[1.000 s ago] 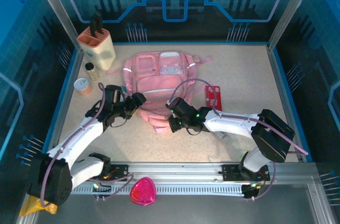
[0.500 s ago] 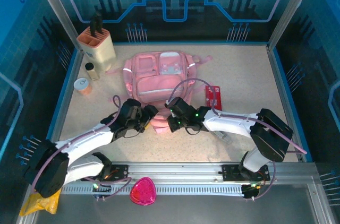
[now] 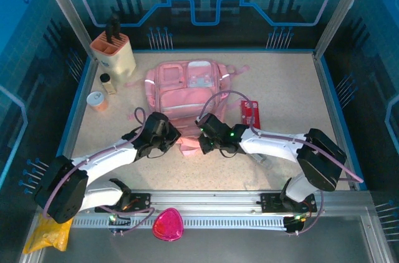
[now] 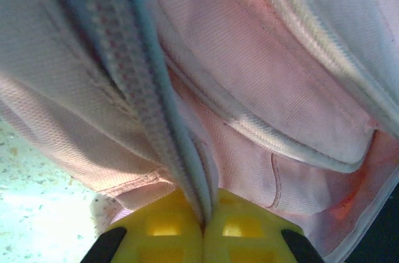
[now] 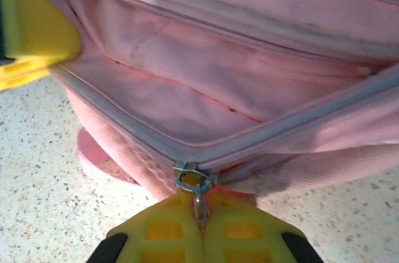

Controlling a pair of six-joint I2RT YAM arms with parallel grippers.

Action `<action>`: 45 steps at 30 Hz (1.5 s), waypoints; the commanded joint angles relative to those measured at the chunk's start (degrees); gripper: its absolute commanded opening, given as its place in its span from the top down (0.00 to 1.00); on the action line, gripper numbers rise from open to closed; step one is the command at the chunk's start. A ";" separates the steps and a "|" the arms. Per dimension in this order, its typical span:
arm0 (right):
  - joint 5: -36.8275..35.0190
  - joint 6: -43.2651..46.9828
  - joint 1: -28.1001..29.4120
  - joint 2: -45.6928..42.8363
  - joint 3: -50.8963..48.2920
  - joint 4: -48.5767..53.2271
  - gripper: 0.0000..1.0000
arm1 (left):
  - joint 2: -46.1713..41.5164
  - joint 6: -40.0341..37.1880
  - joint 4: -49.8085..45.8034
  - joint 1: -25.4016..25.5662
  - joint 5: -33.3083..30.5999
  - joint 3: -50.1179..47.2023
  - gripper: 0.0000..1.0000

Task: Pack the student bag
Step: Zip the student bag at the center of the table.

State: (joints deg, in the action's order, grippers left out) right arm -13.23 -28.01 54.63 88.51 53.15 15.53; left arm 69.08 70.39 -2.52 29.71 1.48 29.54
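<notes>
Two arms, top view: both reach in to the near edge of the bag point(image 3: 187, 85); left gripper point(image 3: 171, 138) and right gripper point(image 3: 202, 143) sit near each other on that edge.
Bag, top view: pink, lying flat mid-table point(image 3: 280, 82), front pockets facing up, far end toward the back wall.
Left side, top view: cream and orange holder point(image 3: 115, 56) with dark handles stands at the far left; small bottle point(image 3: 107, 82) and cup point(image 3: 96, 100) are just beside it on the near side.
Right side, top view: red pack point(image 3: 250, 113) lies just right of the bag; whether it touches is possibly yes, but the right arm's cable crosses there and I cannot tell.
Front rail, top view: magenta pouch point(image 3: 167, 224) rests between the two bases, well apart from the bag.
Jaws, left wrist view: left fingers point(image 4: 162, 238) clenched together, pinching a fold of the bag's fabric with the zip point(image 4: 134, 95) running up out of the pinch.
Bag, left wrist view: pink cloth with pale piping very close to the lens; speckled table at lower left.
Jaws, right wrist view: right fingers point(image 5: 243, 238) clenched on the metal zip pull point(image 5: 198, 196).
Bag, right wrist view: zip parted, mouth gaping, pink lining inside; a yellow finger of the left gripper grips the opening's edge at upper left.
Table, right wrist view: speckled surface under the bag on both sides.
</notes>
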 commanded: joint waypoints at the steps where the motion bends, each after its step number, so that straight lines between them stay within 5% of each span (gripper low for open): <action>1: -4.52 -0.04 -3.63 -3.53 -1.37 8.13 1.00 | -2.52 -6.40 -7.09 -6.57 -4.66 0.78 1.00; 11: -6.56 2.79 -13.27 -4.31 0.35 9.15 1.00 | -7.47 -19.60 -17.13 -21.55 -2.35 3.57 1.00; 17: 0.16 2.76 -11.61 -2.18 1.68 6.62 1.00 | -4.08 -23.28 -18.18 -26.82 -0.10 6.55 1.00; 18: 0.48 2.51 -10.30 -2.05 1.51 5.79 1.00 | -3.96 -23.14 -18.03 -26.81 0.67 6.48 0.98; 21: 0.84 1.68 -7.35 -0.36 1.99 5.08 1.00 | -5.19 -21.23 -15.68 -26.53 5.58 5.03 0.63; 24: 1.42 0.64 -6.23 1.33 2.14 4.63 1.00 | -8.66 -18.67 -16.85 -23.48 5.86 4.52 0.45; 32: 2.95 -0.38 -5.24 2.63 1.22 2.74 1.00 | -18.12 -1.55 -13.52 -4.05 -1.68 -0.66 0.28; 38: 2.35 -0.30 -4.91 2.72 0.74 1.96 1.00 | -12.12 8.18 -5.81 10.83 -9.75 1.34 0.17; 45: 1.79 -0.46 -4.94 2.47 0.47 1.95 1.00 | 1.81 14.38 0.17 17.69 -14.56 6.04 0.11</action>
State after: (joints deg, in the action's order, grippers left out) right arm -11.53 -27.62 48.77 90.67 54.00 17.93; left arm 67.42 79.94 -6.37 45.87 -8.60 32.71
